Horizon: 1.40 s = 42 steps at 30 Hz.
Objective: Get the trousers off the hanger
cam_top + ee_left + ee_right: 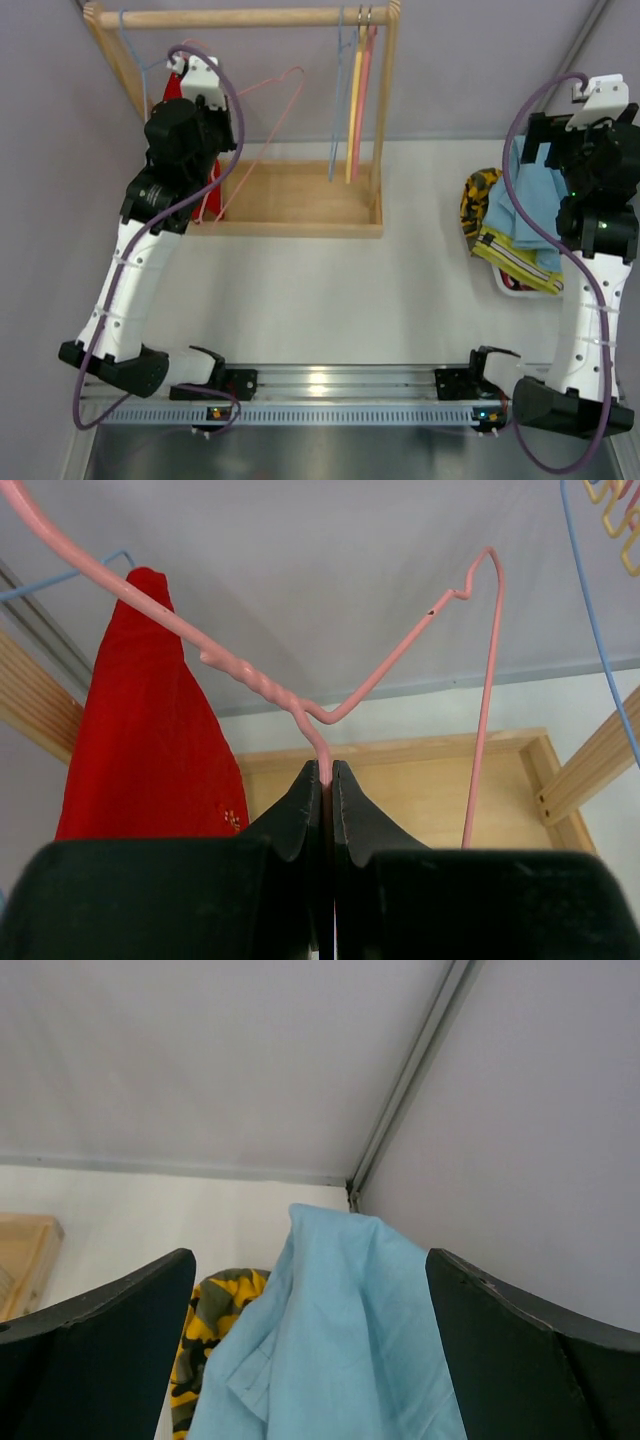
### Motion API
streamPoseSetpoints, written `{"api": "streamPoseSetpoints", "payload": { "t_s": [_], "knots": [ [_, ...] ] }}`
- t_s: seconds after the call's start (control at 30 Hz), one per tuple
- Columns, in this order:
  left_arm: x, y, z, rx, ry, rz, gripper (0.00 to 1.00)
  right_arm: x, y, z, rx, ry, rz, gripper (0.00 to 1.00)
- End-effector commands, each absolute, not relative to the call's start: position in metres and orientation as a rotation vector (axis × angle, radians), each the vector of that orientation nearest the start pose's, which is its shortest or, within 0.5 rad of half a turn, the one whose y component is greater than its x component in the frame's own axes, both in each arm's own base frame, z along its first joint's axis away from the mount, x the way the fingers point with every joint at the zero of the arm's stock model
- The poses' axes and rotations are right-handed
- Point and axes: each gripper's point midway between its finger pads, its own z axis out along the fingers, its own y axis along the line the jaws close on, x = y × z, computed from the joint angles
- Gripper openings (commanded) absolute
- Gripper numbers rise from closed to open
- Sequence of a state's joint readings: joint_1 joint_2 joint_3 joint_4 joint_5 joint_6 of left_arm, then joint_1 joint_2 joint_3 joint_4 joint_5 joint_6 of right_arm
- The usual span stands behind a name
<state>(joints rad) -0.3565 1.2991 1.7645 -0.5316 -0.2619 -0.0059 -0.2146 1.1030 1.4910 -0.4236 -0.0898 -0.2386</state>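
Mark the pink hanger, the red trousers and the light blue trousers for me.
pink hanger (pixel 250 678): left wrist view, twisted neck.
red trousers (pixel 150 750): left wrist view, mid-cloth.
light blue trousers (pixel 340 1340): right wrist view, mid-cloth.

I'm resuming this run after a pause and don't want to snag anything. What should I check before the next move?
1. Is the left gripper shut on the pink hanger wire? Ok.
2. Are the red trousers off the wooden rack? Not ok, they hang beside the left gripper.
3. Which hanger carries the red trousers? Cannot tell.
4. Is the right gripper open? Ok, the light blue trousers rise between its fingers.
5. Are the light blue trousers and the yellow-green trousers off the rack? Ok, they are piled on the table.
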Motion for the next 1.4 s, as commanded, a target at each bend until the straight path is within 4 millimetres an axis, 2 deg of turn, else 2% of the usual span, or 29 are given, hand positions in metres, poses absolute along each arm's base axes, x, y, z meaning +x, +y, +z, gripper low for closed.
{"api": "streamPoseSetpoints", "payload": {
  "t_s": [0.0,0.03,0.1,0.13,0.17,0.27,0.3,0.33,0.37,0.4,0.5,0.57,0.6,0.67,0.7,0.73,0.77,0.8,0.83,0.93,1.03,1.07,1.17,1.2,1.37],
  "knots": [
    [0.380,-0.088,0.507,0.122,1.540,0.106,0.00,0.330,-0.056,0.459,-0.083,1.601,-0.199,0.99],
    [0.388,-0.100,0.506,0.177,1.543,0.144,0.00,0.324,-0.052,0.462,-0.092,1.590,-0.190,0.99],
    [0.396,-0.104,0.509,0.194,1.541,0.220,0.00,0.317,-0.049,0.465,-0.086,1.582,-0.179,1.00],
    [0.393,-0.105,0.516,0.205,1.525,0.223,0.00,0.315,-0.049,0.466,-0.088,1.577,-0.178,0.99],
    [0.401,-0.108,0.514,0.207,1.528,0.251,0.00,0.313,-0.048,0.465,-0.085,1.583,-0.172,0.99],
    [0.402,-0.116,0.529,0.238,1.471,0.246,0.00,0.305,-0.036,0.470,-0.113,1.558,-0.124,0.99],
    [0.404,-0.121,0.530,0.251,1.448,0.229,0.00,0.302,-0.021,0.473,-0.179,1.530,-0.066,0.99],
    [0.401,-0.123,0.533,0.257,1.428,0.205,0.00,0.290,-0.009,0.482,-0.225,1.479,-0.035,0.99],
    [0.399,-0.126,0.534,0.263,1.416,0.178,0.00,0.287,0.001,0.480,-0.265,1.460,0.009,0.99],
    [0.393,-0.129,0.536,0.240,1.409,0.119,0.00,0.277,0.024,0.491,-0.363,1.399,0.098,1.00],
    [0.384,-0.125,0.544,0.160,1.400,0.054,0.00,0.253,0.065,0.518,-0.451,1.298,0.328,0.97],
    [0.377,-0.121,0.544,0.138,1.399,0.042,0.00,0.251,0.078,0.529,-0.404,1.281,0.475,0.95],
    [0.376,-0.122,0.539,0.132,1.411,0.027,0.00,0.251,0.085,0.535,-0.400,1.266,0.520,0.91],
    [0.363,-0.118,0.540,0.120,1.400,-0.006,0.00,0.261,0.094,0.544,-0.381,1.254,0.552,0.89],
    [0.363,-0.122,0.528,0.131,1.420,-0.022,0.00,0.262,0.112,0.547,-0.386,1.246,0.577,0.88],
    [0.350,-0.118,0.535,0.140,1.390,-0.036,0.00,0.271,0.124,0.540,-0.402,1.275,0.591,0.87],
    [0.347,-0.116,0.540,0.132,1.354,-0.043,0.00,0.270,0.135,0.544,-0.436,1.255,0.592,0.87],
    [0.348,-0.115,0.528,0.165,1.352,-0.008,0.00,0.264,0.154,0.546,-0.466,1.245,0.651,0.87],
    [0.340,-0.109,0.534,0.178,1.316,0.011,0.00,0.271,0.161,0.543,-0.467,1.257,0.676,0.87],
    [0.341,-0.098,0.531,0.203,1.298,0.123,0.00,0.272,0.171,0.550,-0.449,1.250,0.732,0.87],
    [0.342,-0.090,0.535,0.225,1.273,0.212,0.00,0.266,0.170,0.556,-0.441,1.215,0.737,0.88],
    [0.343,-0.090,0.537,0.235,1.264,0.228,0.00,0.266,0.169,0.552,-0.446,1.217,0.730,0.88],
    [0.354,-0.086,0.537,0.285,1.266,0.368,0.00,0.256,0.165,0.552,-0.468,1.198,0.696,0.90],
    [0.365,-0.081,0.535,0.277,1.296,0.461,0.00,0.256,0.164,0.549,-0.475,1.209,0.684,0.91],
    [0.383,-0.091,0.536,0.288,1.336,0.584,0.00,0.247,0.154,0.549,-0.498,1.202,0.608,0.93]
  ]
}}
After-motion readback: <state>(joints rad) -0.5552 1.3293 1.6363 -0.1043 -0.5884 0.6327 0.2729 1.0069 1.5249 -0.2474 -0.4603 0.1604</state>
